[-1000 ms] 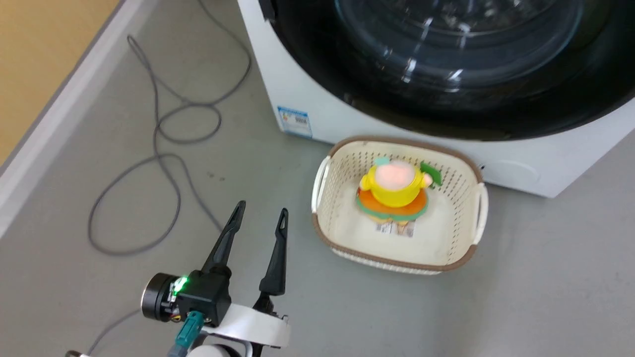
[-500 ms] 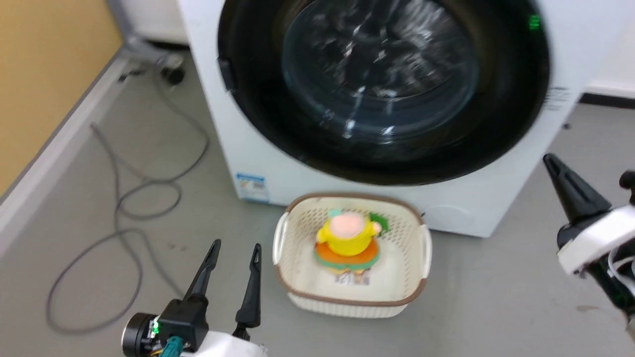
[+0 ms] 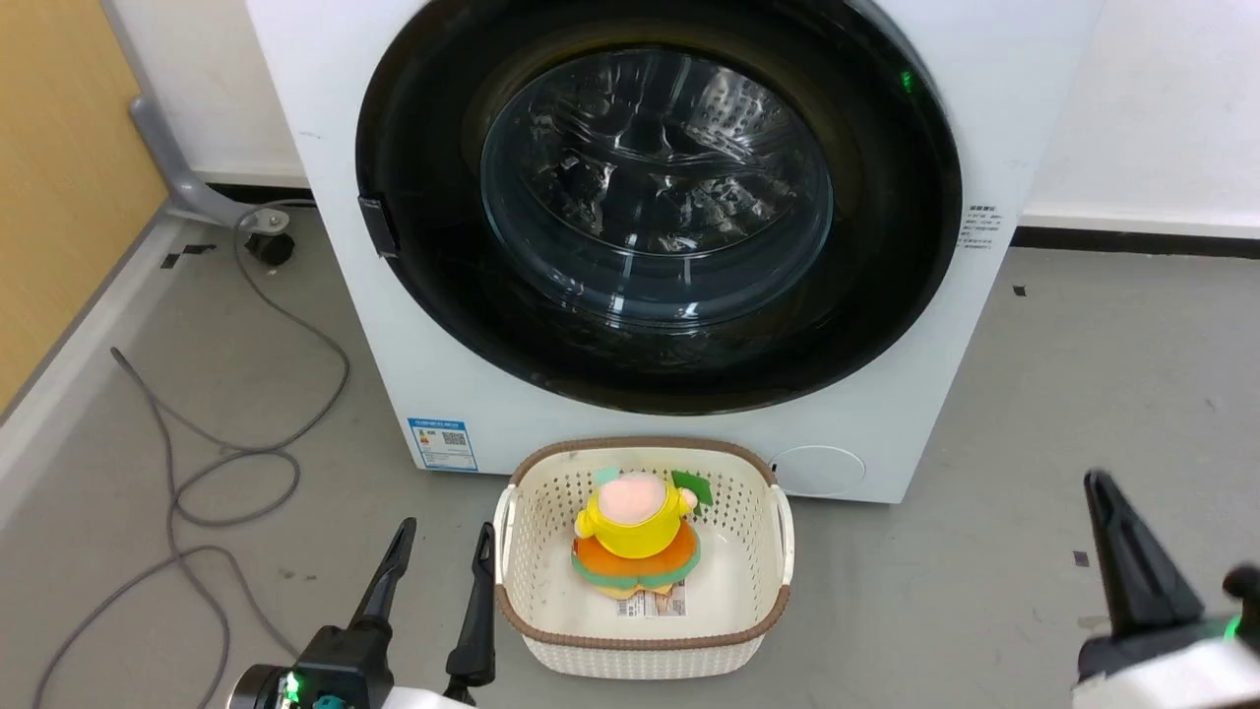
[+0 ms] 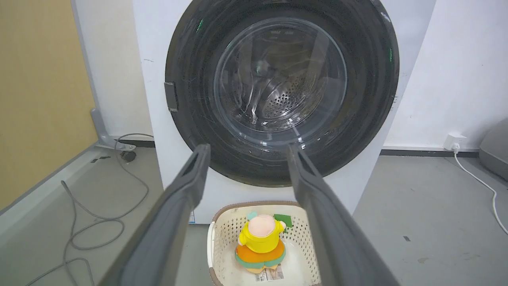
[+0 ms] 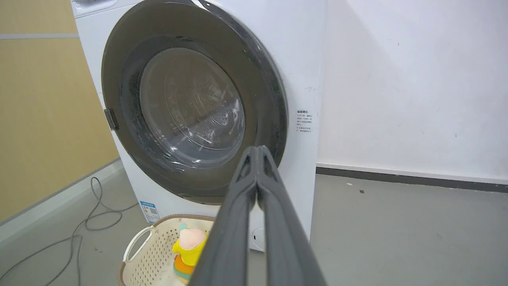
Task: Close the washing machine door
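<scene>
The white washing machine [image 3: 315, 108] stands ahead of me. Its big round black door [image 3: 886, 295] with the bulging glass window [image 3: 655, 187] lies flush against the machine's front, and the perforated drum shows through the glass [image 4: 278, 79]. My left gripper [image 3: 444, 532] hovers low at the lower left, open and holding nothing, left of the basket. In the left wrist view its fingers [image 4: 186, 190] frame the door from a distance. My right gripper [image 3: 1096, 483] is at the lower right, well off the machine. Its fingertips meet in the right wrist view, where the gripper [image 5: 258, 147] is shut on nothing.
A cream basket with a brown rim [image 3: 645, 445] sits on the floor right before the machine, holding a yellow and orange plush toy [image 3: 635, 532]. A grey cable [image 3: 226, 463] loops over the floor at the left. A yellow wall [image 3: 59, 177] borders the left side.
The head camera has tilted up, so more of the machine and its door shows. The right gripper has come into the lower right of the view. The left gripper stays open.
</scene>
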Controlling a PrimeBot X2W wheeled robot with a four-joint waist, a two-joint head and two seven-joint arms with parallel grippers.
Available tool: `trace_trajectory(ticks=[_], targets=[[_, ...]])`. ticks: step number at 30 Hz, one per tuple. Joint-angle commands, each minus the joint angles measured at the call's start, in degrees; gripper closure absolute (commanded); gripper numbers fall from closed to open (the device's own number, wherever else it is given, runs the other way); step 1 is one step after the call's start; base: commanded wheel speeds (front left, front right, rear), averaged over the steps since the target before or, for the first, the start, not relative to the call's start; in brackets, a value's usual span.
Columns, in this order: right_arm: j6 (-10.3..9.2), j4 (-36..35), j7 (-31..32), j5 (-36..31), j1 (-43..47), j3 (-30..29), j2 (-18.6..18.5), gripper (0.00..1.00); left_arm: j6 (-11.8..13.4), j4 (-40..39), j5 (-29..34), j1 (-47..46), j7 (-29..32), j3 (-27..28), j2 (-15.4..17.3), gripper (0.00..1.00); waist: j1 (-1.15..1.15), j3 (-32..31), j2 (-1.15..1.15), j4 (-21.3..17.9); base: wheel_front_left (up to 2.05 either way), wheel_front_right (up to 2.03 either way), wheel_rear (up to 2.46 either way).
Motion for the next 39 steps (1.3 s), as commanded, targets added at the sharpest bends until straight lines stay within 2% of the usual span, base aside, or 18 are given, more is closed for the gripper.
trace_trajectory(ticks=[1, 2, 3, 4, 12, 26, 27, 39], targets=[[-0.03, -1.3, -0.2, -1.1, 1.7, -1.1, 1.6, 1.00, 0.4, 0.1, -0.1, 0.9, -0.2, 0.2, 0.1, 0.00, 0.00, -0.3, 0.00, -0.1, 0.00, 0.00, 0.00], [-0.03, -2.1, -0.2, -2.1, 2.9, -2.1, 2.8, 1.00, 0.6, 0.0, -0.1, 1.1, -0.2, 0.3, 0.1, 0.00, 0.00, -0.3, 0.00, -0.2, 0.00, 0.00, 0.00], [-0.03, -2.8, -0.2, -3.4, 4.0, -2.8, 3.8, 0.84, 0.9, 0.0, -0.2, 1.3, -0.2, 0.5, 0.1, 0.00, 0.00, -0.4, 0.00, -0.3, 0.00, 0.00, 0.00], [-0.03, -3.4, -0.1, -4.7, 5.1, -3.2, 4.6, 0.00, 1.1, 0.0, -0.3, 1.5, -0.2, 0.5, 0.1, 0.00, 0.00, -0.5, 0.00, -0.3, 0.00, 0.00, 0.00], [-0.03, -5.0, 0.0, -8.3, 9.0, -4.8, 9.0, 0.00, 1.3, 0.7, 0.8, 2.5, -0.2, -0.3, -0.1, 0.00, 0.00, -0.7, 0.00, -0.3, 0.00, 0.00, 0.00], [-0.03, -4.4, -0.2, -7.7, 9.2, -4.7, 9.4, 0.00, 1.4, 1.4, 1.7, 2.4, -0.2, -0.6, -0.1, 0.00, 0.00, -0.6, 0.00, -0.2, 0.00, 0.00, 0.00], [0.01, -4.4, 0.0, -7.8, 8.3, -4.7, 9.4, 1.00, 1.4, 1.3, 1.5, 2.0, 0.0, -0.6, -0.1, 1.00, 0.00, -0.6, 0.00, -0.2, 0.00, 0.00, 0.00], [0.01, -4.5, 0.9, -8.5, 7.8, -4.5, 9.6, 1.00, 1.3, 1.0, 1.9, 1.7, 1.0, -0.1, -0.1, 1.00, 0.00, -0.4, 0.00, -0.2, 0.00, 0.00, 0.00]])
